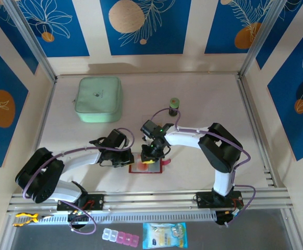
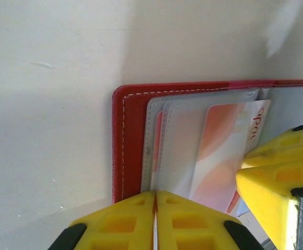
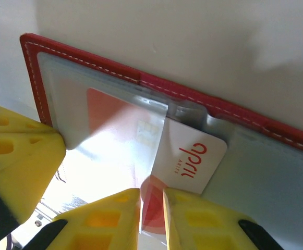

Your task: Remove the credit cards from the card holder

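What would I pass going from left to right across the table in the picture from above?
First the soft mint-green square pouch → then the flat dark-red rectangular card holder → then the small green round container.

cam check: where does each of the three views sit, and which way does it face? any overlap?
Top external: above and behind the bases, looking down at the table; left arm and right arm meet over the card holder.
Left wrist: on the left wrist, looking down past its shut left fingers at the card holder's stitched edge.
Right wrist: on the right wrist, looking past its right fingers, part open at a credit card.
Shared: both wrist views show that credit card and the card holder.
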Robot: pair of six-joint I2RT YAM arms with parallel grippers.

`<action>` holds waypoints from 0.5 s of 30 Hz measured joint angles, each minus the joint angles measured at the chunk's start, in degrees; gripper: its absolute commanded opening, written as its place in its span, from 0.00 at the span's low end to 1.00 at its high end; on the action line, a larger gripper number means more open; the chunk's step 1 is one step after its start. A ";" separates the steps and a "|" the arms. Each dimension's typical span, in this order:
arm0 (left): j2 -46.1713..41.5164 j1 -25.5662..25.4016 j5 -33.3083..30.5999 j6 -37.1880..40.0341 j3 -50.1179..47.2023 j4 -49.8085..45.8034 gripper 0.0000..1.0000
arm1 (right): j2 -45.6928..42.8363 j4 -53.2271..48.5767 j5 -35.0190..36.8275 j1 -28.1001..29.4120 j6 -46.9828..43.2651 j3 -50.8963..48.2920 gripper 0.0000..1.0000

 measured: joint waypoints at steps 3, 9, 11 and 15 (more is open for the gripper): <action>0.00 -0.02 0.00 0.00 -0.02 -0.02 0.09 | 0.00 -0.22 0.17 0.07 -0.59 0.07 0.22; -0.11 -0.02 0.00 0.00 -0.09 -0.02 0.09 | 0.00 -0.48 0.26 0.04 -2.10 0.44 0.22; -0.17 0.00 0.00 0.00 -0.09 -0.04 0.09 | 0.00 -0.63 0.35 0.04 -2.49 0.63 0.22; -1.31 0.00 0.00 -0.02 -0.09 -0.83 0.10 | 0.00 -0.61 0.35 0.04 -3.04 1.03 0.22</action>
